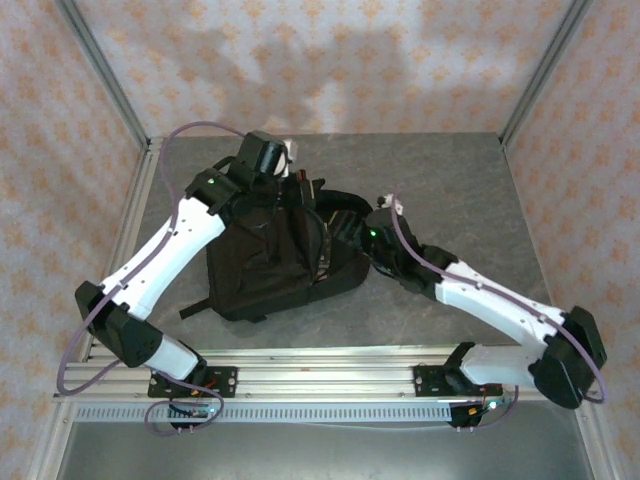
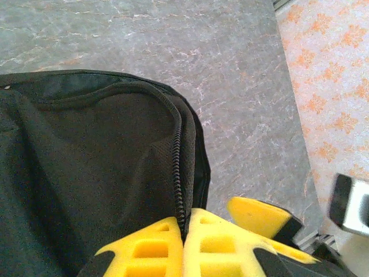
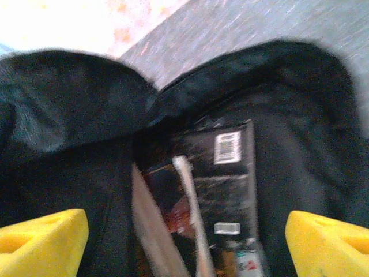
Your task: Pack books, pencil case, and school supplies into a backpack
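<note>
The black backpack (image 1: pixel 265 265) lies flat near the middle of the grey table (image 1: pixel 450 180), its open top edge turned toward 2 o'clock in the overhead view. The left arm reaches to the bag's 12 o'clock corner. In the wrist view, the left gripper (image 2: pixel 184 224) has its yellow fingers pressed together on the fabric right at the zip (image 2: pixel 177 173), which runs straight down into the seam between them (a pinch on the bag's rim). Bare table shows past the bag at 1 o'clock in that view.

The right arm comes in from 4 o'clock and ends at the bag's mouth, on its 3 o'clock side. The right gripper (image 3: pixel 187 224) is spread wide, with one yellow finger at each lower corner of its wrist view and nothing between them but the open bag. Inside the opening are the books (image 3: pixel 230 190), standing on edge side by side: a black one with a white barcode label (image 3: pixel 228 147) at 12 o'clock on its cover, and to its 9 o'clock side a dark one with a reddish patch. That picture is blurred, so finer detail is unclear.
</note>
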Tool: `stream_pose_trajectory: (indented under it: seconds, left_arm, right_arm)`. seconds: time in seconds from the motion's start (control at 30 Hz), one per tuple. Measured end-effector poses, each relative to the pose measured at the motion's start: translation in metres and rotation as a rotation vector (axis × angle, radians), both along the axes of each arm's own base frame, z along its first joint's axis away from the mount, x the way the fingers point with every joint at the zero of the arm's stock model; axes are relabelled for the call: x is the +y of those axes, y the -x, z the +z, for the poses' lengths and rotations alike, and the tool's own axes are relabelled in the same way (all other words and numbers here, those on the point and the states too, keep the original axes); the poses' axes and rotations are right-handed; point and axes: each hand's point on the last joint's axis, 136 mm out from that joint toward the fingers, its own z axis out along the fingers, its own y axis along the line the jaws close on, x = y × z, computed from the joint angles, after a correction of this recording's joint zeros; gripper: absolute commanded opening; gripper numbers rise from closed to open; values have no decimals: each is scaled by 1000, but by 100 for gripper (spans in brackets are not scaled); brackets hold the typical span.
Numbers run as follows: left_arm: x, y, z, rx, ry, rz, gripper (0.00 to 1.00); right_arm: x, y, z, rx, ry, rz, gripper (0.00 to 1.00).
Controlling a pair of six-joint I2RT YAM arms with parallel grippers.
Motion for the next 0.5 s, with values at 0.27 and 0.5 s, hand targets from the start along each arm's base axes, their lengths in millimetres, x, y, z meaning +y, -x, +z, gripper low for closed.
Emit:
stream_pose_trajectory:
  seconds: [0.27,0.5]
  left_arm:
    - [-74,-1,-58,91,-69,-133,7]
    - [-114,28,-87,152,-102,-275,60]
  right_arm:
    - [-79,17,13,-94,118,-231,81]
    - [-116,31,34,-168,149,-313,79]
